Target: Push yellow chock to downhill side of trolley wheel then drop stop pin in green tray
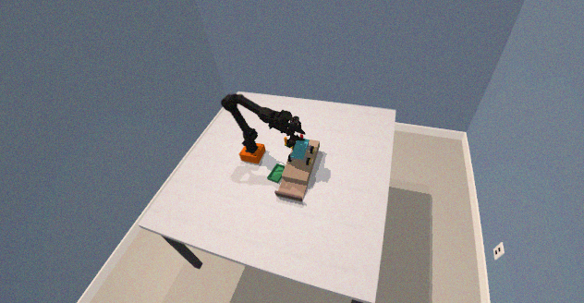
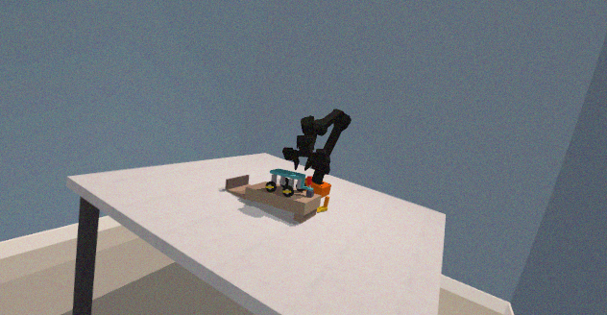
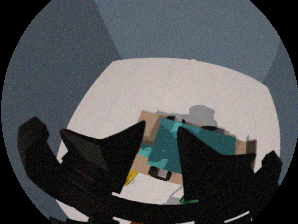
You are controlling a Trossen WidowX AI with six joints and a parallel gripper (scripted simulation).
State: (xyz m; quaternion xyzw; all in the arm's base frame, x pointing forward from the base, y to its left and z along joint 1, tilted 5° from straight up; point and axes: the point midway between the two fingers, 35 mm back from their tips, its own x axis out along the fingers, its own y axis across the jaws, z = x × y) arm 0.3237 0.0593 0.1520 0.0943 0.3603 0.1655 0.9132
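A half-open, empty pincer (image 2: 300, 161) hangs just above the uphill end of the teal trolley (image 1: 301, 149), which sits on the tan ramp (image 1: 296, 177) beside its red-headed pin (image 1: 302, 136). The yellow chock (image 2: 323, 205) appears to stand on the surface (image 1: 222, 214) off the ramp's uphill corner, away from any wheel. Pulling the pin now would likely let the trolley roll downhill. A careless descent could also nudge it. The green tray (image 1: 275, 174) lies beside the ramp, near the arm's orange base (image 1: 252, 153).
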